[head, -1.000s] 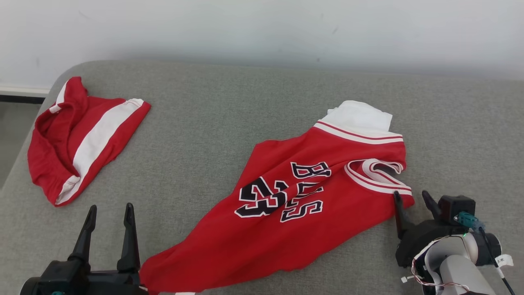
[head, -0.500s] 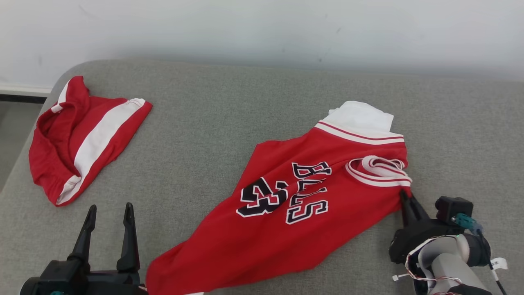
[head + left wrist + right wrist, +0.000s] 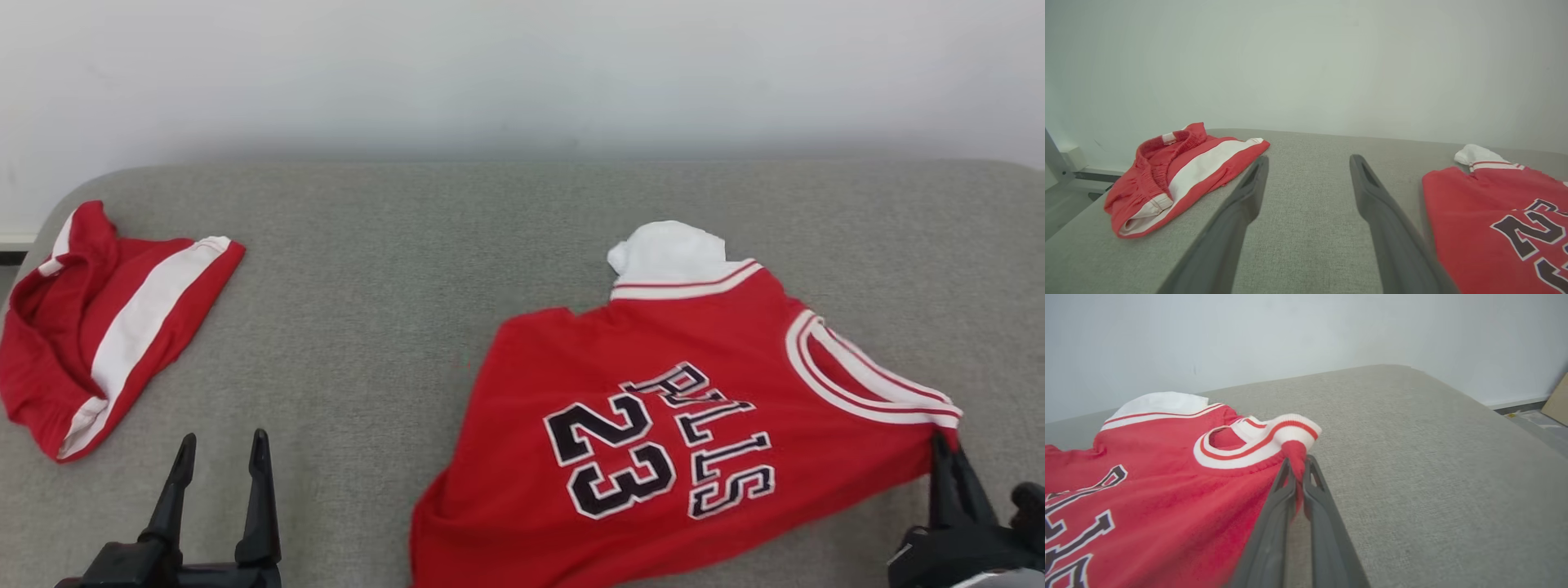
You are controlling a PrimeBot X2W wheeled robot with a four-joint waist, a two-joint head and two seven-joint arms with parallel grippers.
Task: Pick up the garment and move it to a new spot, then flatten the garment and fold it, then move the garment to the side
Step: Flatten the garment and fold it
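At the lower right of the head view, the right gripper point(image 3: 940, 445) rises from the bottom edge. Its two dark fingers are pressed together and point away from the robot. They pinch the red jersey point(image 3: 653, 384) at its right corner, just below the white and red trim of an armhole point(image 3: 865, 380). From the right wrist camera, a small fold of red cloth stands between the fingertips.

The left gripper point(image 3: 223, 445) sits low at the lower left with its fingers pointing forward. They are set wide apart with nothing between them, over the bare grey cushion point(image 3: 367, 286) and apart from the cloth.

The jersey lies on the right half of the cushion, printed side up. Its long axis goes from the hem at the near edge, left of the middle, up to the held corner at the right. The top of the number 23 faces toward the right. A white part point(image 3: 669, 253) shows at the jersey's far edge. Red and white shorts point(image 3: 106, 327) lie well apart at the far left.
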